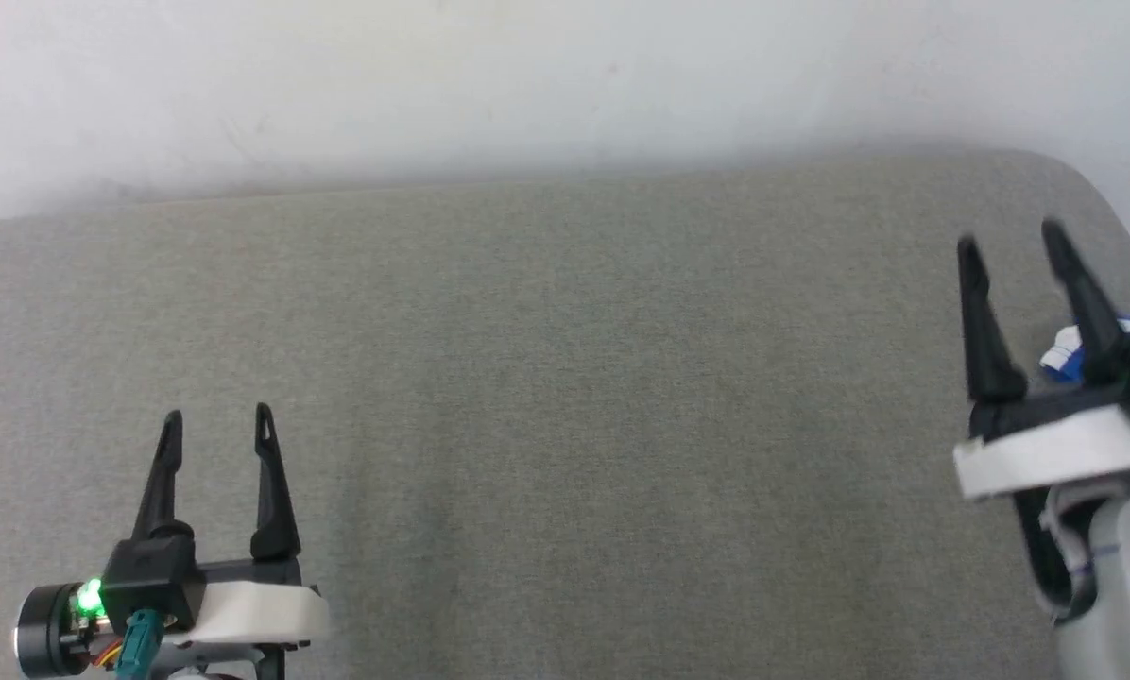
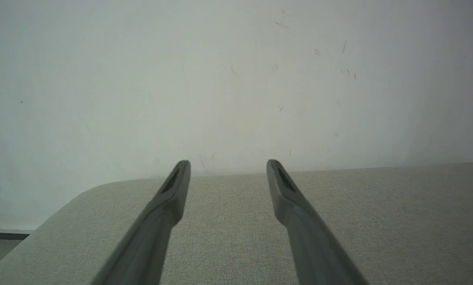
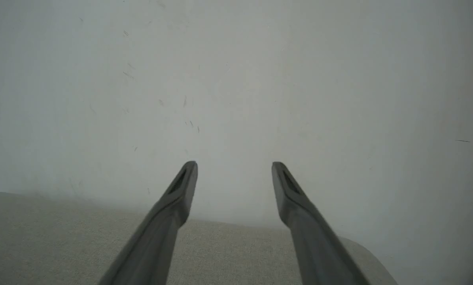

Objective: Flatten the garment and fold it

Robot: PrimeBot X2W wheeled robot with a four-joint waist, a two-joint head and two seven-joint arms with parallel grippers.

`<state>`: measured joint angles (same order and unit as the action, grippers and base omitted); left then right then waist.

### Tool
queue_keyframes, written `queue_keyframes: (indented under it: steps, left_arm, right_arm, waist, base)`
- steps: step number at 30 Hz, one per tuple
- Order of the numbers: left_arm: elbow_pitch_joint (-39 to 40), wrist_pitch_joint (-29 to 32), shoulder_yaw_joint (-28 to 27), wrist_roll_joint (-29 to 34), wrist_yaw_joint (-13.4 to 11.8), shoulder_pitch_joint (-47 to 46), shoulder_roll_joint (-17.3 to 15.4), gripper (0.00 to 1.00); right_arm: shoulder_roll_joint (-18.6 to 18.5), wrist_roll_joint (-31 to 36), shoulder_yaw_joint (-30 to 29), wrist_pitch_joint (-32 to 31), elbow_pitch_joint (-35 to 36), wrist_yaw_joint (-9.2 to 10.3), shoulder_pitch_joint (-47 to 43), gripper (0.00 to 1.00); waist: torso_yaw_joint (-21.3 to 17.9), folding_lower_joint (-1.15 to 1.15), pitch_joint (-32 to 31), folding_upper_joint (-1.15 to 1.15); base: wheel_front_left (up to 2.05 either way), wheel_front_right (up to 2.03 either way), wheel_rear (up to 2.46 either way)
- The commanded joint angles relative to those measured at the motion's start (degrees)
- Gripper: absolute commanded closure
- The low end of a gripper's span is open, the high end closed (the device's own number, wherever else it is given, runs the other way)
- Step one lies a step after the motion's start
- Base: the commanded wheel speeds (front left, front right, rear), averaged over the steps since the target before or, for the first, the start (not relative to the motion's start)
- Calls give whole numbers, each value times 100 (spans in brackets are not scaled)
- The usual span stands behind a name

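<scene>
A small patch of the bright blue and white garment (image 1: pixel 1062 353) peeks out at the right edge of the head view, mostly hidden behind my right gripper's fingers and body. My right gripper (image 1: pixel 1011 238) stands open above the grey surface, nothing between its fingers (image 3: pixel 183 186). At the lower left my left gripper (image 1: pixel 217 417) is open too, far from the garment. In the left wrist view its fingers (image 2: pixel 177 182) point over the grey surface toward the wall, with nothing between them.
The grey fabric-covered surface (image 1: pixel 565 397) spans the view, its rounded far right corner (image 1: pixel 1085 184) near the right gripper. A white wall (image 1: pixel 565 76) rises right behind its far edge.
</scene>
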<state>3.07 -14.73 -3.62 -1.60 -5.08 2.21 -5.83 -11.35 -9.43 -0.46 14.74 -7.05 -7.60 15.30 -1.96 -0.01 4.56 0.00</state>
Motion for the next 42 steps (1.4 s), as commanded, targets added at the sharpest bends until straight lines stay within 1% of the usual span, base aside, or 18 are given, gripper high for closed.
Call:
queue_keyframes:
  steps: [1, 5, 6, 7, 12, 13, 42]
  left_arm:
    - [-23, -27, 27, 15, 37, 17, 8, 0]
    - [-54, -27, 88, 35, 113, 8, 24, 0]
    - [-54, -27, 88, 35, 113, 8, 24, 0]
    - [-12, -27, 137, 69, 107, 29, 44, 0]
    - [68, -27, 204, 71, 121, 24, 70, 0]
    - [38, 2, 198, 23, 107, -1, 53, 100]
    - [-44, 309, 229, 46, 187, -47, 100, 100]
  right_arm:
    - [137, 38, -67, 25, 73, 11, -250, 0]
    - [425, 159, -209, 25, 279, 11, -819, 0]
    - [425, 159, -209, 25, 279, 11, -819, 0]
    - [516, 238, -279, 25, 381, 11, -1003, 0]
    - [612, 391, -372, 26, 552, 11, -1164, 0]
    - [599, 387, -353, -2, 517, 0, -1123, 100]
    - [648, 505, -254, -311, 549, 1, -1204, 100]
  waist:
    - [136, 1, -109, 0]
    - [167, 1, -139, 0]
    - [167, 1, -139, 0]
    - [154, 1, -145, 0]
    - [138, 1, -130, 0]
    - [139, 1, -130, 0]
    - [151, 1, -199, 0]
  base:
    - [0, 0, 0]
    - [0, 0, 0]
    - [0, 0, 0]
    - [0, 0, 0]
    - [0, 0, 0]
    - [0, 0, 0]
    - [0, 0, 0]
